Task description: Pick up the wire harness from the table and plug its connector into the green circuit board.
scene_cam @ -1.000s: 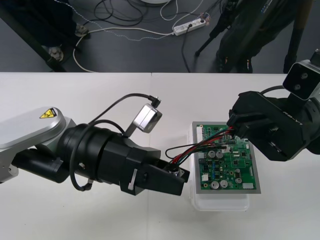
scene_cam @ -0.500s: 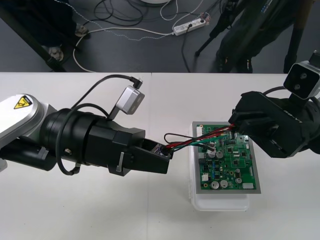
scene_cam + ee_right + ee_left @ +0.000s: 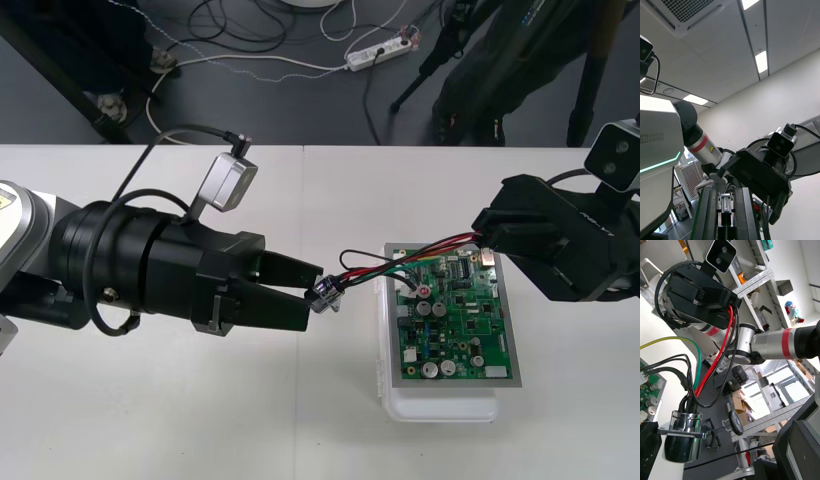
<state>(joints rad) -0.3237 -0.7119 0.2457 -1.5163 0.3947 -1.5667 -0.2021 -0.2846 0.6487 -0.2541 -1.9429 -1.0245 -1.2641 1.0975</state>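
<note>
The green circuit board (image 3: 455, 325) lies on its white base (image 3: 440, 408) at the table's right. My right gripper (image 3: 487, 245) hovers over the board's far right corner, shut on the harness wires (image 3: 400, 265). They stretch left, above the table, to the round metal socket (image 3: 325, 293). My left gripper (image 3: 305, 290) is open just left of the socket, fingertips spread beside it. In the left wrist view the socket (image 3: 685, 429) hangs on its wires (image 3: 715, 363) between wide-apart fingers (image 3: 649, 448), below the right gripper (image 3: 700, 296). In the right wrist view, my right gripper (image 3: 726, 215) has its fingers close together.
Bare table (image 3: 300, 420) lies in front of and left of the board. The table's far edge (image 3: 300, 147) runs along the top, with dark floor, cables and a power strip (image 3: 378, 52) beyond it.
My left gripper has drawn back to the left, off the socket. The socket now hangs at its fingertips. My right gripper has shifted slightly right, pulling the wires straighter.
</note>
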